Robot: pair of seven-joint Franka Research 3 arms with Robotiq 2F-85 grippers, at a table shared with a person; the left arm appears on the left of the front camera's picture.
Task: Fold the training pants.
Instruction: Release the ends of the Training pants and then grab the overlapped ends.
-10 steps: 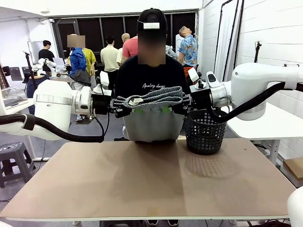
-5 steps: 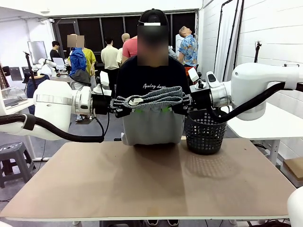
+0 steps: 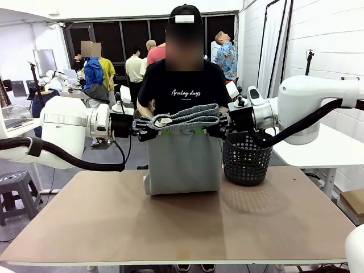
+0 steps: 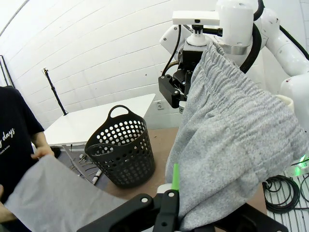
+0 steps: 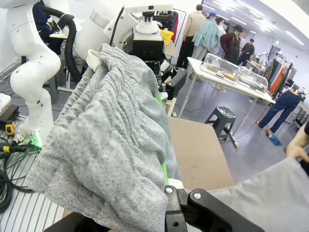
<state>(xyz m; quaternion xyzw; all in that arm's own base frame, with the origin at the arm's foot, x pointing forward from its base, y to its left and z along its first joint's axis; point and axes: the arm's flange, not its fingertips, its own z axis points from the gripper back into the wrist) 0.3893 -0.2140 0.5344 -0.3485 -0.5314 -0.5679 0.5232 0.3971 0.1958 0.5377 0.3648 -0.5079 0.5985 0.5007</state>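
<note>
The table (image 3: 170, 227) carries the training pants (image 3: 183, 162) at its far side, hanging from above with the lower part reaching the tabletop. The black basket (image 3: 245, 162) stands just beside them. The left gripper (image 3: 153, 127) and right gripper (image 3: 212, 125) are each clamped on the waistband.

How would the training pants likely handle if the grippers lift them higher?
Probably floppy: the training pants hang limp from the left gripper and right gripper, sagging between them. Likely light, since two pinches at the waistband hold them. The bunched waistband may stretch or slip.
</note>
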